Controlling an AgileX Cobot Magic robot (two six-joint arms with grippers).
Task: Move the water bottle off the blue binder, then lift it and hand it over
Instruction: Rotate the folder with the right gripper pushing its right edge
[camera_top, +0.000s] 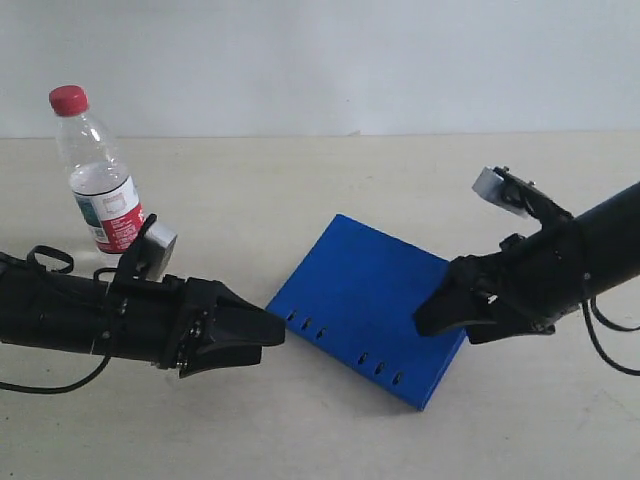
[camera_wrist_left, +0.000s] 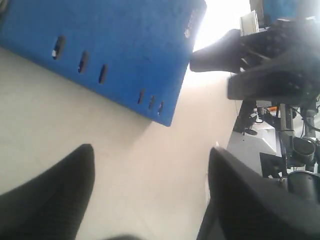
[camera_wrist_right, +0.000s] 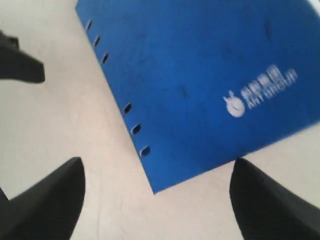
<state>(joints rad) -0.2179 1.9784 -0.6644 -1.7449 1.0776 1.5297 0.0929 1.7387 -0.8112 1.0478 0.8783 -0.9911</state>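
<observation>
The water bottle, clear with a red cap and a red, white and green label, stands upright on the table at the far left, behind my left arm and well away from the blue binder. The binder lies flat in the middle, with nothing on it. My left gripper is open just off the binder's left corner; its wrist view shows bare table between the jaws and the binder beyond. My right gripper is open at the binder's right edge, its jaws straddling a binder corner.
The pale table runs back to a white wall. Cables loop over my left arm. In the left wrist view, stands and equipment sit past the table's edge.
</observation>
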